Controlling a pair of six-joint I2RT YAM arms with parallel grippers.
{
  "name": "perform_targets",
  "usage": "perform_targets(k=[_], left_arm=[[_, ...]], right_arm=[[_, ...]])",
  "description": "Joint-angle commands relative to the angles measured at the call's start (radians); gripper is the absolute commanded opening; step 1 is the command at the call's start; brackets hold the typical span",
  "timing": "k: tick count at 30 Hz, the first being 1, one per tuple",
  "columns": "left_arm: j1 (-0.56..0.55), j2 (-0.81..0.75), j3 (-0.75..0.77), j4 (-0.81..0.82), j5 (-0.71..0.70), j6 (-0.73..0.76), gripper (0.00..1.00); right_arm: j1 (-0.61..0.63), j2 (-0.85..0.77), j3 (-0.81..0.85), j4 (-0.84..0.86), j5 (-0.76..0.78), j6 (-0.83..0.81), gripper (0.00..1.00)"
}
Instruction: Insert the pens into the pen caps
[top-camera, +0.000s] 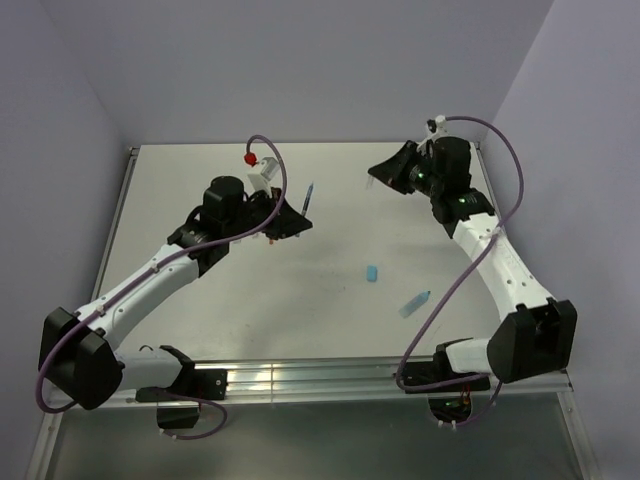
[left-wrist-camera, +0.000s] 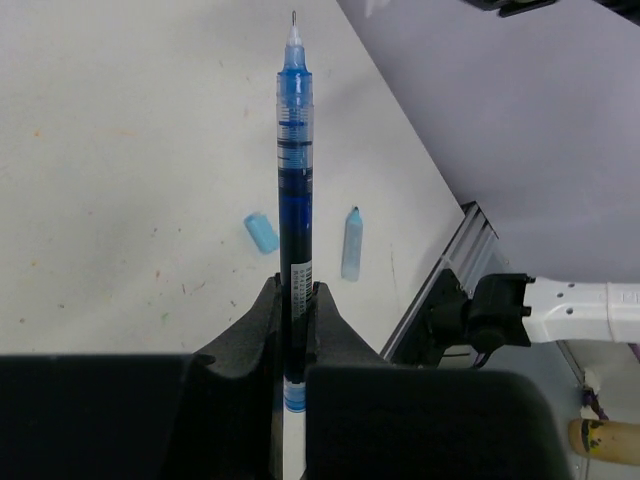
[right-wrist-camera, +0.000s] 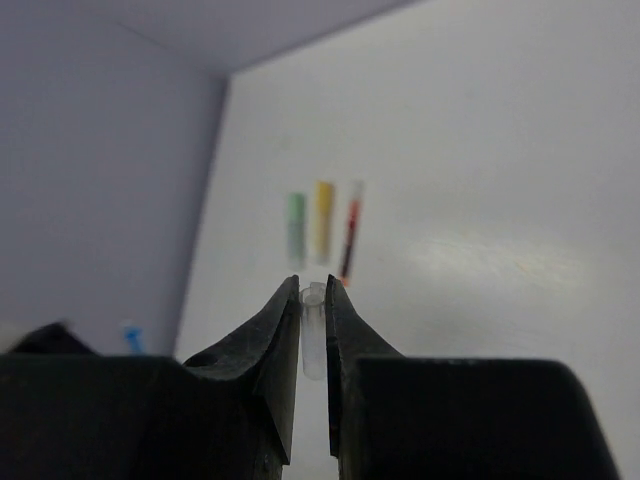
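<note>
The left gripper (left-wrist-camera: 297, 292) is clamping the dark blue pen (left-wrist-camera: 294, 200) low on its barrel. Its jaws are closed narrow around it, and the needle tip is pointing away from the wrist with most of the barrel projecting free. The right gripper (right-wrist-camera: 312, 292) is pinching a small clear cap (right-wrist-camera: 312, 335) with its jaws nearly together, and the cap is lying along the fingers with one end showing at the tips. In the overhead view both grippers are sitting over the far half of the table (top-camera: 330, 330), well apart and roughly facing each other.

The light blue cap (left-wrist-camera: 262, 232) and light blue marker (left-wrist-camera: 352, 243) are lying near each other on the table, not touching. The green marker (right-wrist-camera: 296, 225), yellow marker (right-wrist-camera: 322, 220) and red pen (right-wrist-camera: 350, 228) are lying side by side, blurred.

The step in hand is, by judgement, the mating of the dark blue pen with the clear cap in mid-air. Doing it well is calling for the following:

- The cap's open end should be facing the pen tip. Which end is open cannot be told here.
- The pen axis and cap axis should be lining up before the gap is closing.
- The push should be running straight along the barrel and slowly, since the long free length is likely giving the tip leverage to swing or slip in the jaws.
- Both grips should be holding firm until the cap is seating.
</note>
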Motion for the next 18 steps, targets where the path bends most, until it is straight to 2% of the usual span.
perform_targets(k=[1,4,7,10,18], left_arm=[[-0.062,0.022,0.082,0.137,-0.061,-0.047,0.00],[-0.128,0.057,0.131,0.173,-0.121,-0.050,0.00],[-0.150,0.097,0.133,0.236,-0.143,-0.090,0.00],[-0.167,0.108,0.081,0.315,-0.155,-0.110,0.00],[-0.199,0.059,0.006,0.335,-0.201,-0.035,0.00]], right_arm=[[0.004,-0.095,-0.034,0.282,-0.099,0.185,0.00],[0.005,-0.154,-0.071,0.399,-0.107,0.268,0.00],[0.005,-0.192,-0.107,0.474,-0.099,0.303,0.00],[0.007,-0.246,-0.164,0.533,-0.073,0.326,0.00],[0.025,-0.308,-0.224,0.577,-0.030,0.319,0.00]])
